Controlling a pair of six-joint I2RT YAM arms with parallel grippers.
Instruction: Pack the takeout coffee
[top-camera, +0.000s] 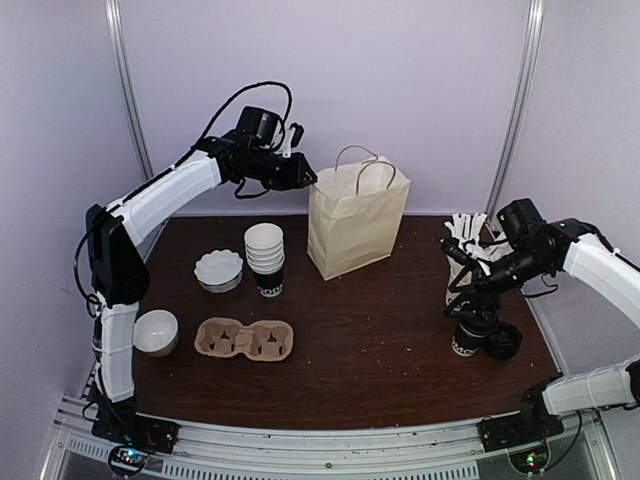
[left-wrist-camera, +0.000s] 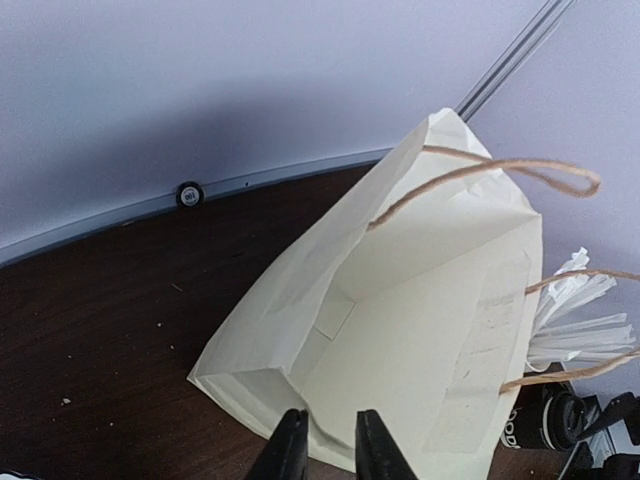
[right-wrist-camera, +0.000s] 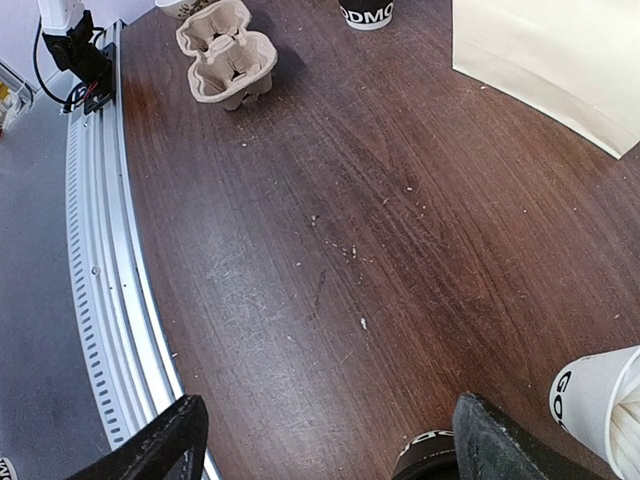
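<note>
the takeout coffee (right-wrist-camera: 425, 462), a small black cup with white lettering near its base, stands on the dark wooden table (top-camera: 380, 350) at the near right. the right gripper (right-wrist-camera: 330, 420) hangs low directly over it, with its fingers spread wide. in the right wrist view the cup sits in the gap between them, hard up against the finger (right-wrist-camera: 500, 445) on the right of that picture and well apart from the other. only the cup's upper edge shows there, so i cannot tell whether that finger touches it or whether the lid is on. in the top view a round black object (top-camera: 503, 342) lies just right of the cup; i cannot tell what it is. a white lettered cup (right-wrist-camera: 598, 400) holding white sticks stands just beyond the coffee.

the left gripper (left-wrist-camera: 330, 420) is raised by the top left corner of the cream paper bag (top-camera: 355, 225). its fingers are drawn close, with a narrow slot between them, and hold nothing. the bag stands upright at the back middle of the table, its mouth open and its twine handles up, well apart from the coffee.

further left are a stack of unlidded cups (top-camera: 265, 255), a fluted white dish (top-camera: 219, 270), a small white bowl (top-camera: 156, 332) and a two-slot pulp cup carrier (top-camera: 243, 340).
</note>
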